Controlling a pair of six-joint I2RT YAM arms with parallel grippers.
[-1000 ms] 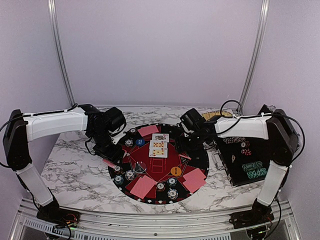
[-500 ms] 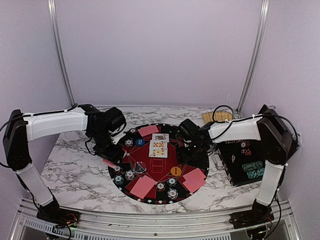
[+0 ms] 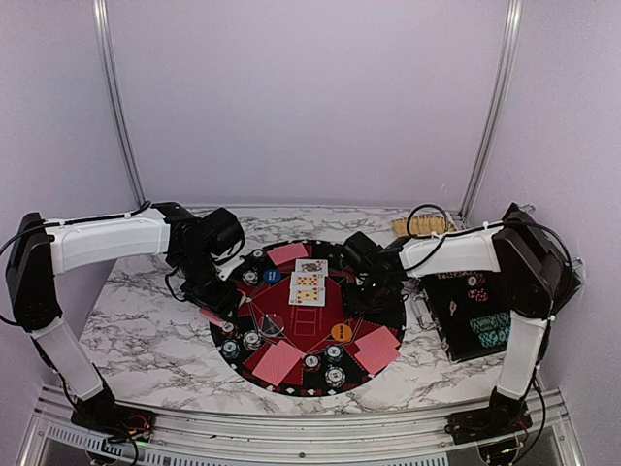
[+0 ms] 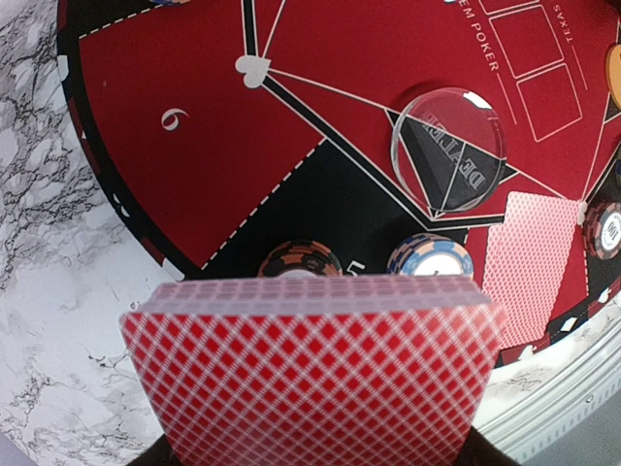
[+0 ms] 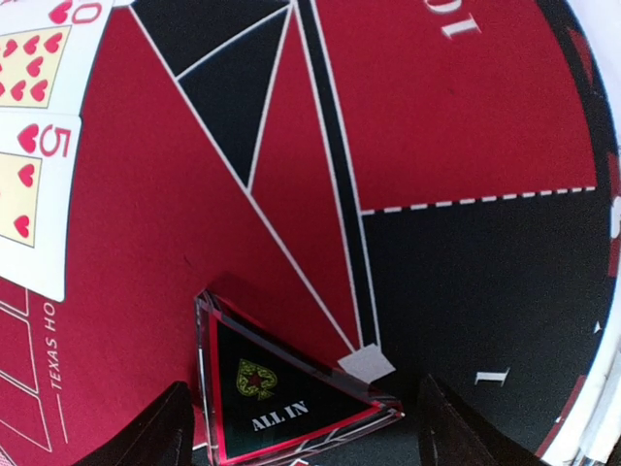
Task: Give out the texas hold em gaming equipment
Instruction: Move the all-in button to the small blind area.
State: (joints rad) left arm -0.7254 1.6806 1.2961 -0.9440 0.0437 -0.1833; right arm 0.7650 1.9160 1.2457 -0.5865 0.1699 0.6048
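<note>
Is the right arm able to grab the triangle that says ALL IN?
Probably yes. The right gripper stands open, with the triangle lying on the mat right between its jaws, and nothing else is in the way.

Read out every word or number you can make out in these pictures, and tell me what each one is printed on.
"ALL IN": triangular marker.
"DEALER", upside down: clear round button.
"EM POKER", "TEXAS", "6", "5": mat, left wrist view.
"TEXAS HO", "10", "1": mat, right wrist view.
"5" with hearts: face-up card.
"0", cut off by the edge: second card.
"100": chip at the right edge, left wrist view.
Other chips: print too blurred to read.
</note>
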